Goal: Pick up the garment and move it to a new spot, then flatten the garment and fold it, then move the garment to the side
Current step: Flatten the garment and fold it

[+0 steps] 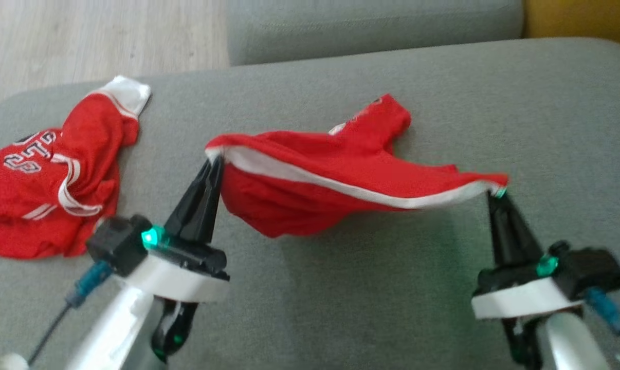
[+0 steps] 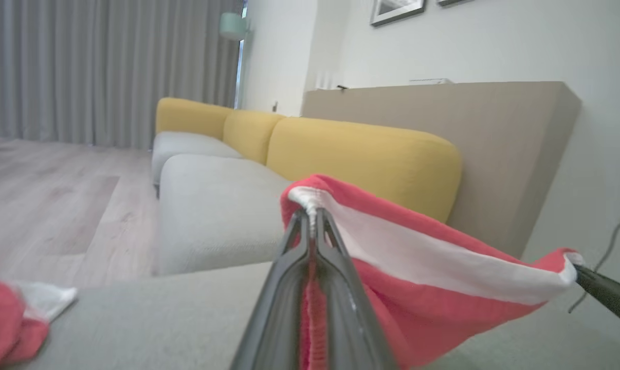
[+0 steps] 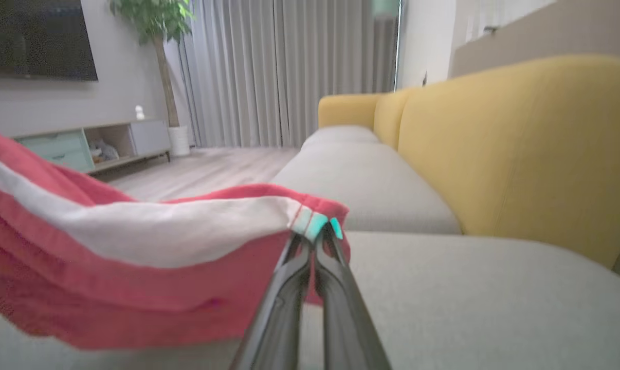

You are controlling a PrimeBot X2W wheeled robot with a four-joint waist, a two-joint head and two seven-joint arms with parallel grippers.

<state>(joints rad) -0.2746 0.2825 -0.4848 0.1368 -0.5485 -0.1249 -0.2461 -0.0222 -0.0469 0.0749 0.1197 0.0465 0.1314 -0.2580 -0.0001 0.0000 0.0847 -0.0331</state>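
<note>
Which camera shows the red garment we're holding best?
Head view: it shows the whole red garment stretched between the left pincer and right pincer, its far part apparently resting on the grey sofa. Each wrist view gives a close look at the white-trimmed corner in its own pincer.

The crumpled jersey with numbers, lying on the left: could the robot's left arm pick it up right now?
Probably not yet: the left gripper is shut on the red garment stretched to the right gripper. The jersey lies near, nothing between.

A grey cushion (image 1: 341, 288) bears a crumpled red jersey (image 1: 48, 195) at its left.
</note>
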